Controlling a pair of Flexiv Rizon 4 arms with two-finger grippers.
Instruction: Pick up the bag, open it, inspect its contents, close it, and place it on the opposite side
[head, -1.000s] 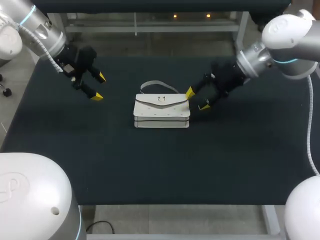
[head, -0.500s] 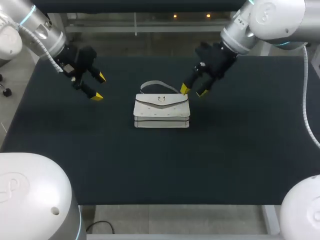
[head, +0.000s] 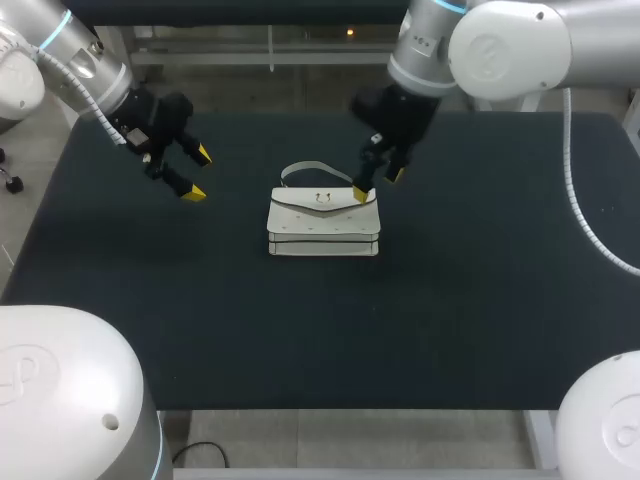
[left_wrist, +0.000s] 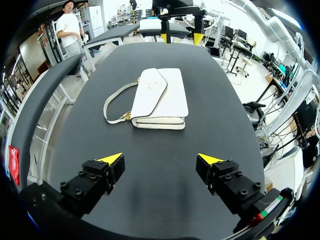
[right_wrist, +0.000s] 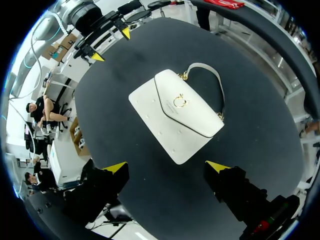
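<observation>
Bag (head: 323, 223) lies flat, flap shut, on the surface (head: 450, 300), right pincer (head: 377, 184) wide open over the bag's far corner, left pincer (head: 198, 173) wide open well clear of the bag; risk: a finger lands on the bag, misses the strap (head: 310, 167) and shoves it.

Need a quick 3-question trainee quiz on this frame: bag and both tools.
1. Which is nearer the bag: the left tool or the right tool?
2. True or false: the left tool is shut on the bag.
3. The bag's flap is: A) lifted open, B) closed, C) torn off.

Key:
1. The right tool, by the bag's far corner.
2. False. It is open and well apart from the bag.
3. B.
</observation>
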